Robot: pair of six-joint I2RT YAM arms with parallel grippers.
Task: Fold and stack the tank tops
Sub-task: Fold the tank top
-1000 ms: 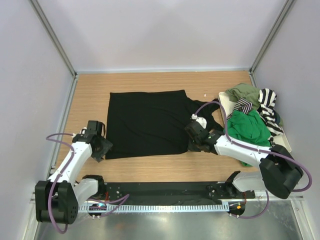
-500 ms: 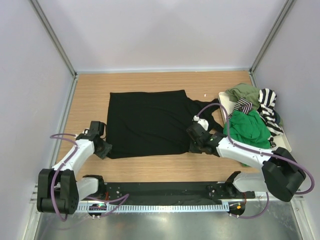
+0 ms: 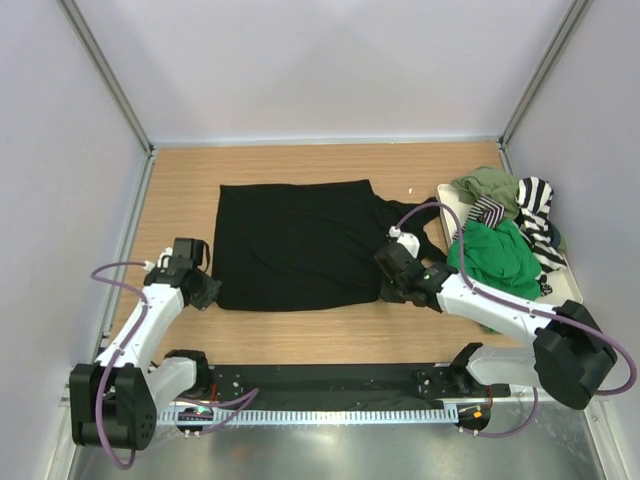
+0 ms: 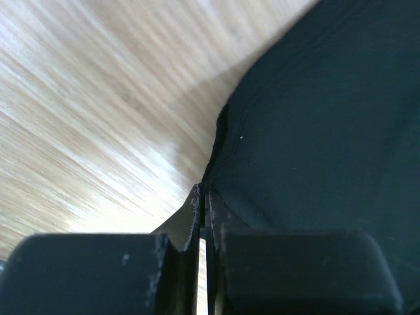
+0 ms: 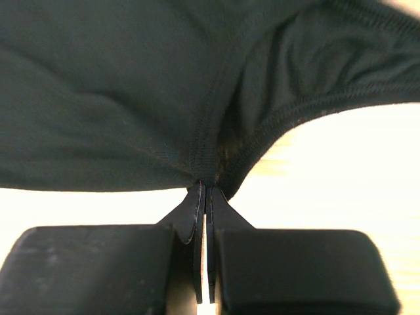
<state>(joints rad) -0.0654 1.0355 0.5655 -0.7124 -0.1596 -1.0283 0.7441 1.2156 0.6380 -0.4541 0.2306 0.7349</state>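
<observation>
The left gripper has its jaws pressed together on the black top's near-left corner. In the left wrist view the fingertips meet with no gap where the hem of the black top runs in. The right gripper is likewise clamped tight on the same top. Its wrist view shows the gripper pinching a stitched seam of the black top at the armhole curve.

Taking the black top's middle as the dial centre in the overhead view, the left gripper sits at about 8 o'clock and the right at about 4. The top lies spread flat on the table, with its straps toward 3 o'clock.

Farther out at 3 o'clock a tray holds a heap: the green top nearest, the olive top toward 2 o'clock, and the striped top beside them.
</observation>
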